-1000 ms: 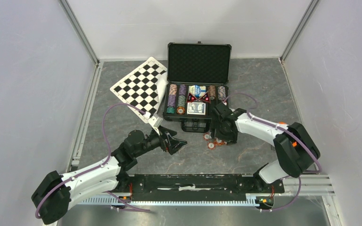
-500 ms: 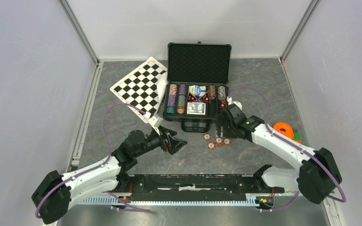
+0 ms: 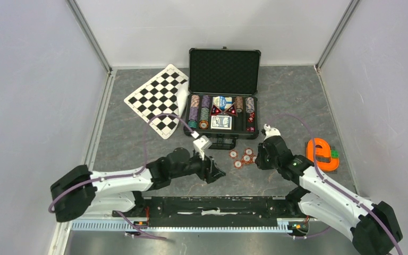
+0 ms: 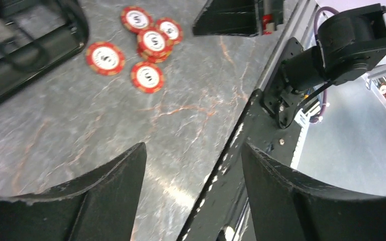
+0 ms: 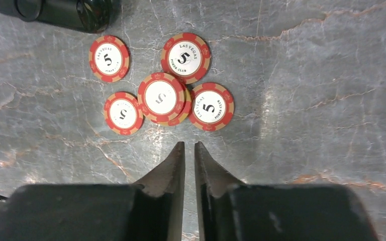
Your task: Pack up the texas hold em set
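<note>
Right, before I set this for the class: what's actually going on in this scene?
Two robot arms are packing a poker set. The open case is partly filled, but a cluster of red chips lies loose on the table before it. The right gripper hangs beside that cluster, jaws nearly shut and empty. The left gripper is open and empty, on the cluster's other side.

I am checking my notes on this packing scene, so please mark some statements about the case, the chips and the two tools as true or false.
The case stands open. True.
Red chips lie on the table, outside the case. True.
The right tool holds a chip. False: nothing is between its nearly closed fingers.
The left tool is shut. False: it is open and empty.
</note>
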You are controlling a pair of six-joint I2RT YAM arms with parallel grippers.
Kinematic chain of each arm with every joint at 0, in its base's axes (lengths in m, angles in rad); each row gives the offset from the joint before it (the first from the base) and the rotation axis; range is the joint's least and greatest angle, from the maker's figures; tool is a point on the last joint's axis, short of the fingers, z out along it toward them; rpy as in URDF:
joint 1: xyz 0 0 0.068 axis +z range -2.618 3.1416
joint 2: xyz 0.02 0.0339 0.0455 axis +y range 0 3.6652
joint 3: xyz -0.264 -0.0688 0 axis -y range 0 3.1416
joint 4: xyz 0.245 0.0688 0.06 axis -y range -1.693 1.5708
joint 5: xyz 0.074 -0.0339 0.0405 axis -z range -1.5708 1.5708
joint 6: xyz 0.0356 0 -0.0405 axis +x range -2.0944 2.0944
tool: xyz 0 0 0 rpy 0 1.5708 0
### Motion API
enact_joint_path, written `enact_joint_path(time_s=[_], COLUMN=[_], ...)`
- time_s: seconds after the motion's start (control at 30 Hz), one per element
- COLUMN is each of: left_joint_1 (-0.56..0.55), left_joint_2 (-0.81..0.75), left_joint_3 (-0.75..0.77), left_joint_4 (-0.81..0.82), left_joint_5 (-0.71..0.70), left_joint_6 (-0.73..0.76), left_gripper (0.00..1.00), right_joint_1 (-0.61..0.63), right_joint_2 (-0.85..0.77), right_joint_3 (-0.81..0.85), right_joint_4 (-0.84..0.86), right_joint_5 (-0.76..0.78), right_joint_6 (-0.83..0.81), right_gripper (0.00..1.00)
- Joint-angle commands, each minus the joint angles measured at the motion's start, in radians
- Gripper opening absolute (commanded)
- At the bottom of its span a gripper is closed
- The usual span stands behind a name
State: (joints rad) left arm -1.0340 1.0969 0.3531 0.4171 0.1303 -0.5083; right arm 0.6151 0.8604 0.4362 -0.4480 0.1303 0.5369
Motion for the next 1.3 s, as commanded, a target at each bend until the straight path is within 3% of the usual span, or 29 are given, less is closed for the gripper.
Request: enact_joint_path(time_s=[0.0, 0.17, 0.27, 0.47, 0.97, 1.27], left_joint_1=[-0.062, -0.095, -0.098, -0.102, -0.1, -0.099], left_joint_2=[0.148, 0.352, 0.437, 0.501, 0.408, 0.231], left_joint_3=[0.119, 0.219, 0.256, 0.282, 0.226, 0.143], left_joint_4=[-0.02, -0.005, 0.044, 0.09, 0.074, -0.004], left_joint_5=[-0.115, -0.173, -0.177, -0.206, -0.267, -0.33], left_joint_6=[-0.081, -0.192, -0.238, -0.279, -0.245, -0.177], left_gripper=[0.72, 0.71, 0.7, 0.69, 0.75, 0.82], right_joint_1=[-0.038, -0.103, -0.159, -0.215, -0.275, -0.285], right_joint_2=[-0.05, -0.039, -0.034, 0.011, 0.107, 0.169], right_joint_3=[-0.07, -0.142, -0.201, -0.243, -0.166, -0.117], right_joint_4=[0.101, 0.139, 0.214, 0.272, 0.253, 0.253], right_joint_5=[-0.087, -0.104, -0.206, -0.278, -0.184, -0.168], right_joint_6=[0.036, 0.054, 0.05, 0.031, -0.001, -0.026], right_gripper=[0.06, 0.0, 0.0, 0.0, 0.0, 0.0])
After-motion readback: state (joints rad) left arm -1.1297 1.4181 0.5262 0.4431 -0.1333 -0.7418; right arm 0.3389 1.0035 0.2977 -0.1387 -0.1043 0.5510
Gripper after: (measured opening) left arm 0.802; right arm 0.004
